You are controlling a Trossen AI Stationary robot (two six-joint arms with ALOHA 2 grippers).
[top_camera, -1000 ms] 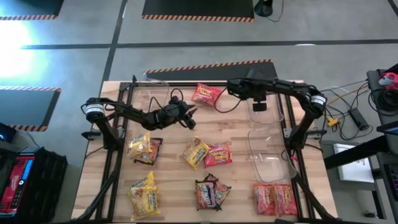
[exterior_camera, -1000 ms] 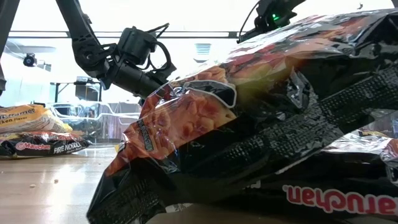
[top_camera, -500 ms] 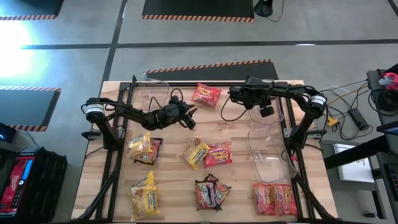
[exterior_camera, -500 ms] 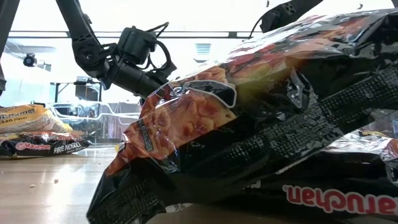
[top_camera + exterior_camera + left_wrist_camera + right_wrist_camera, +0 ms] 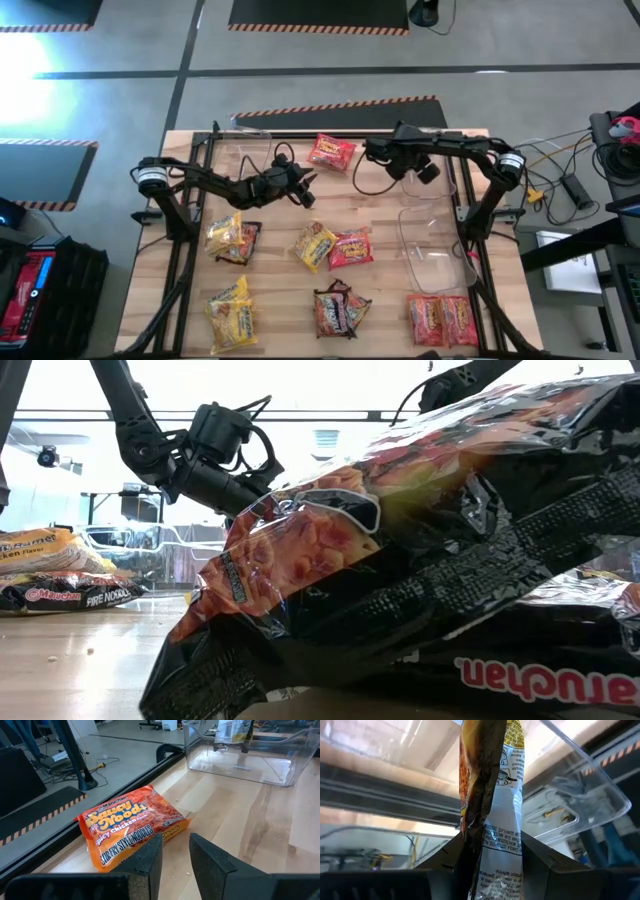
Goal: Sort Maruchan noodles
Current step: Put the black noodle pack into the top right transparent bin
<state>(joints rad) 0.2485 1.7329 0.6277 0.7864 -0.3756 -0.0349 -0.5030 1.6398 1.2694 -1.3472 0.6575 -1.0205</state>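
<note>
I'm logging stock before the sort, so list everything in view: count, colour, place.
Red-orange packet: one, far centre.
Stacked packets: two, yellow on dark, middle left.
Centre packets: two, one yellow and one red, touching.
Near-left packets: yellow, count unclear.
Near-centre pile: dark and red, count unclear.
Near-right packets: two, red, side by side.
Bins: three, clear, one far left and two on the right side.
Table: one, light wood.
Left end effector: dark, slightly open, empty, left of centre.
Right end effector: dark, shut on a yellow-and-dark held packet, far right.
</note>
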